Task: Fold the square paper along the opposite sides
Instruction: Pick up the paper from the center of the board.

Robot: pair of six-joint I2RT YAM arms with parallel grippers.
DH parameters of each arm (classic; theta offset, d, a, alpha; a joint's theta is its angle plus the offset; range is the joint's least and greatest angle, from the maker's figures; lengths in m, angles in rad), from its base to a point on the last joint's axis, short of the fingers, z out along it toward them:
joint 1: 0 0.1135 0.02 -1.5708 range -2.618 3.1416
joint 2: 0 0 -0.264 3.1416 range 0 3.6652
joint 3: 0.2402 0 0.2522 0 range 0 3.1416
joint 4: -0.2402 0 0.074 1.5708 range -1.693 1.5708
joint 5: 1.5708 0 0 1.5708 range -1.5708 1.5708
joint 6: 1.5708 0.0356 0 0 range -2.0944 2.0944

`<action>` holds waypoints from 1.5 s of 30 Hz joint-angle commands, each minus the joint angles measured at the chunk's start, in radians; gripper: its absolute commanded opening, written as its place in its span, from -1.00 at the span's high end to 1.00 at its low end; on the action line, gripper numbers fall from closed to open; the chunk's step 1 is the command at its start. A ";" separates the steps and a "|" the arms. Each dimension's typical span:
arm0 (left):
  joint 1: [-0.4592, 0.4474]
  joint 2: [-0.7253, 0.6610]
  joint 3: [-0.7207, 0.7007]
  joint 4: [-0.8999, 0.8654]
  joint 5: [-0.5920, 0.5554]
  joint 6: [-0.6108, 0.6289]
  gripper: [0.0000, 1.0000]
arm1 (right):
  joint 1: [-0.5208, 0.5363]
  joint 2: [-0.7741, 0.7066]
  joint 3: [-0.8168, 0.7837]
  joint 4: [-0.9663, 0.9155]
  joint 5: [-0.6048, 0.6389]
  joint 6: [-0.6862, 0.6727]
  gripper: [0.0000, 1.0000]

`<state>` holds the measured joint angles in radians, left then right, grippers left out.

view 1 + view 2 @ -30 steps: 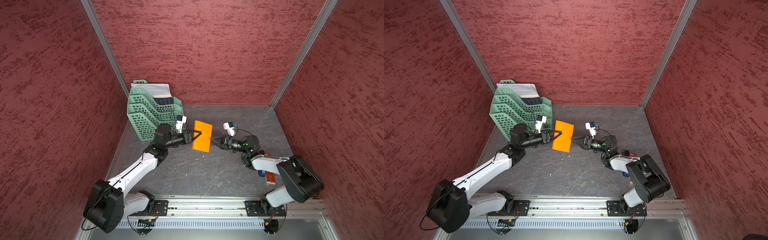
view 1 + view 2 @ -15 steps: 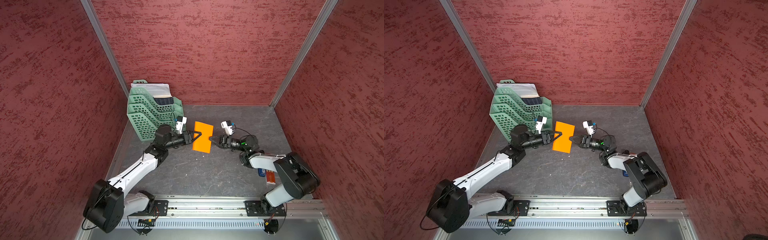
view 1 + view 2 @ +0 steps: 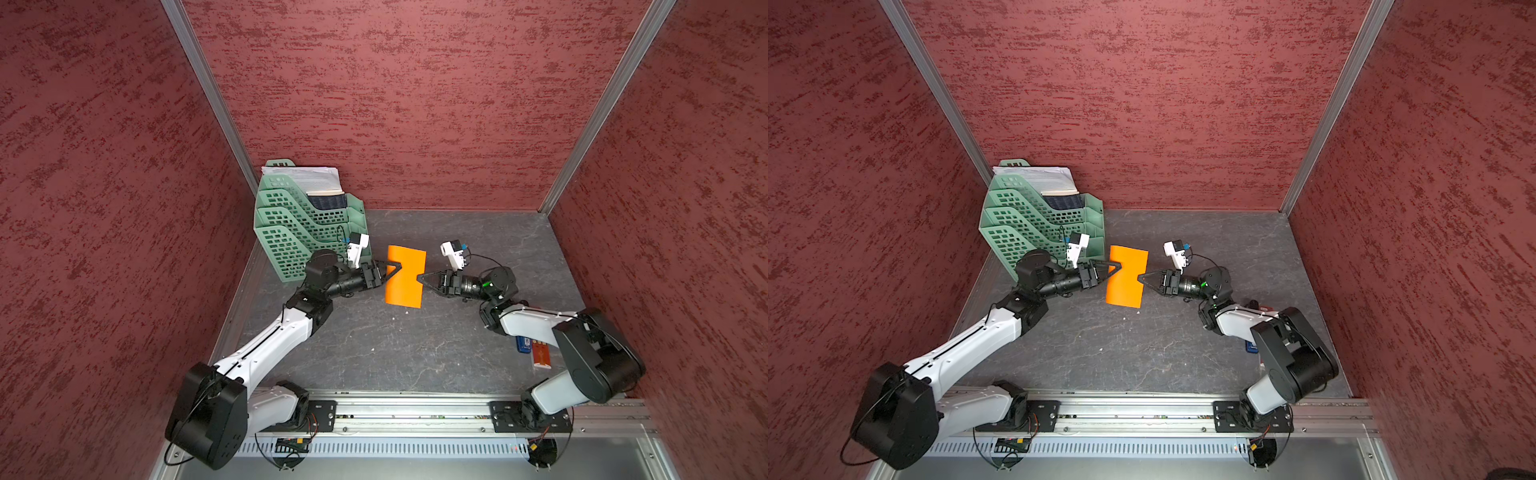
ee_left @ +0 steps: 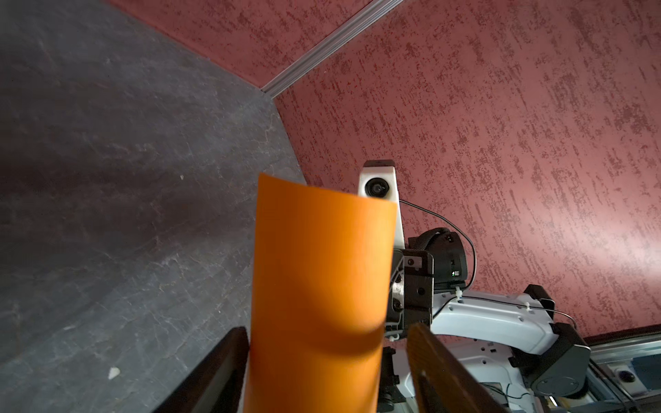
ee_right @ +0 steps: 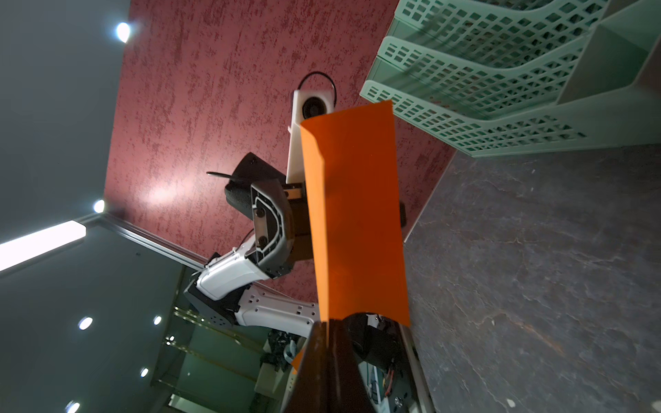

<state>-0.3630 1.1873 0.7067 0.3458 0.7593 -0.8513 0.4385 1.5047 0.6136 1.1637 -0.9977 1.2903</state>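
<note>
Now pinching one edge of square paper w/ right gripper, jaws shut on it, vs. clear of it a sec ago. Spreading left gripper wide round opp. edge, no longer clamping; hanging above table betw. both.

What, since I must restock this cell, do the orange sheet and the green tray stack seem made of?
The square paper: thin matte paper or light card, likely; plain orange, and it bows into a smooth curve in both wrist views. The green tray stack: probably moulded plastic, pale green, faint sheen, with regular grid perforations and rounded edges.
</note>
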 commanded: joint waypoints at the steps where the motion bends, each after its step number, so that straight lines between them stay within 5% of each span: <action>1: 0.069 0.029 0.021 0.182 0.139 -0.055 -0.65 | -0.026 -0.102 0.094 -0.296 -0.104 -0.213 1.00; 5: 0.134 0.103 0.081 0.280 0.305 -0.090 -0.74 | -0.071 -0.151 0.218 -0.547 -0.185 -0.377 1.00; 14: 0.191 0.163 0.095 0.533 0.387 -0.178 -0.85 | -0.110 -0.133 0.416 -0.735 -0.299 -0.477 1.00; 28: 0.157 0.287 0.100 0.800 0.425 -0.319 -0.87 | -0.109 -0.091 0.480 -0.582 -0.330 -0.343 1.00; 34: 0.147 0.261 0.105 0.773 0.447 -0.315 -0.47 | -0.117 -0.068 0.466 -0.578 -0.355 -0.341 1.00; 40: 0.152 0.191 0.098 0.570 0.443 -0.181 -0.18 | -0.148 -0.068 0.479 -0.614 -0.374 -0.353 1.00; 45: 0.160 0.157 0.089 0.554 0.443 -0.171 -0.07 | -0.162 -0.090 0.525 -0.873 -0.369 -0.541 1.00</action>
<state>-0.2092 1.3659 0.7952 0.9379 1.1900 -1.0645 0.2848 1.4387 1.0817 0.4488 -1.3499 0.8783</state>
